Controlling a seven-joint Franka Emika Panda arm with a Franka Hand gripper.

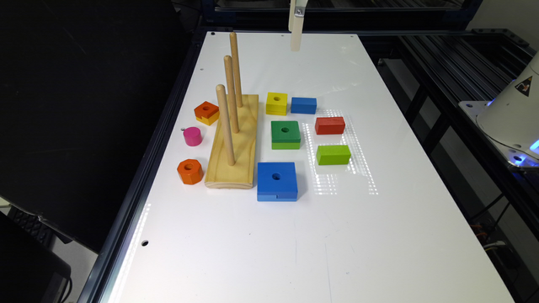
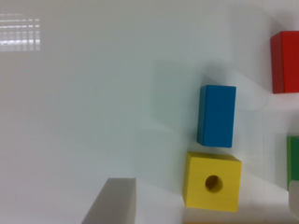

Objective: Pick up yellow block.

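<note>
The yellow block (image 1: 276, 103) is a small square with a round centre hole. It lies flat on the white table (image 1: 261, 235) between the wooden peg stand (image 1: 236, 147) and a small blue brick (image 1: 303, 105). My gripper (image 1: 296, 40) hangs high over the table's far end, well above and beyond the block. In the wrist view the yellow block (image 2: 212, 182) lies beside the blue brick (image 2: 217, 115). The gripper (image 2: 208, 186) is open with nothing in it; one pale finger (image 2: 112, 203) shows, and a sliver of the other is at the frame's edge.
Near the yellow block are a green square block (image 1: 286, 134), a red brick (image 1: 330, 125), a light-green brick (image 1: 333, 154) and a large blue square block (image 1: 277, 181). Beyond the three-peg stand lie an orange-topped block (image 1: 206, 112), a pink cylinder (image 1: 192, 136) and an orange octagon (image 1: 190, 171).
</note>
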